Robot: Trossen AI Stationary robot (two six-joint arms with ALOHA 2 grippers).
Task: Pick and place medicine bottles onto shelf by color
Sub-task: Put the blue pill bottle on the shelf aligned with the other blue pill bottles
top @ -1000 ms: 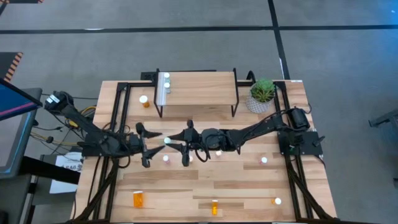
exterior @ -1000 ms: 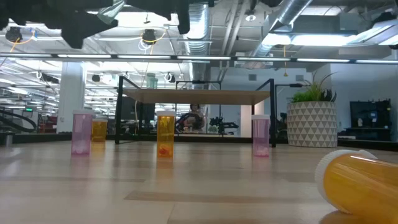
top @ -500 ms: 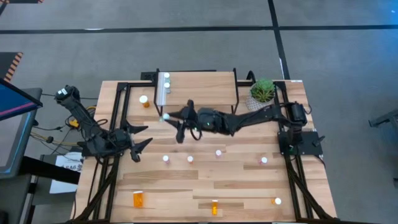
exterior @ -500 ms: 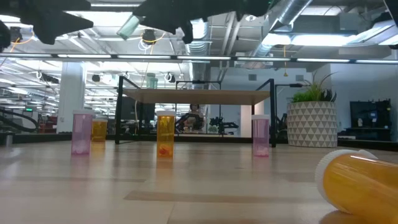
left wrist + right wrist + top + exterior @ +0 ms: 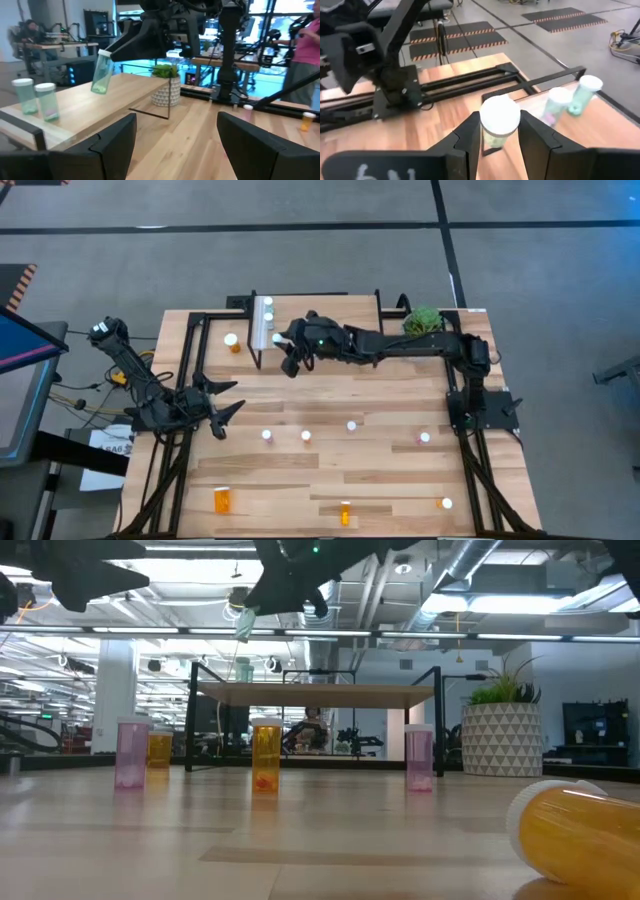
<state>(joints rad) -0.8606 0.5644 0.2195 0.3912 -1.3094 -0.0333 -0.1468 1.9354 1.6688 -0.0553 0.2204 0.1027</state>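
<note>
The right gripper, pinching a green bottle that hangs cap-up, is over the shelf, beside two green bottles.

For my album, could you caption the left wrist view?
Right gripper carries a green medicine bottle toward two on the shelf.

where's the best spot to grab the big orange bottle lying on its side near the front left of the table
Probably across the middle of the orange bottle's body, coming straight down from above. It lies on its side with its white cap away from the table's front edge, so the round body offers two opposite sides to pinch, and the cap end would likely slip. The left gripper, open and nearest, looks best placed for it.
</note>
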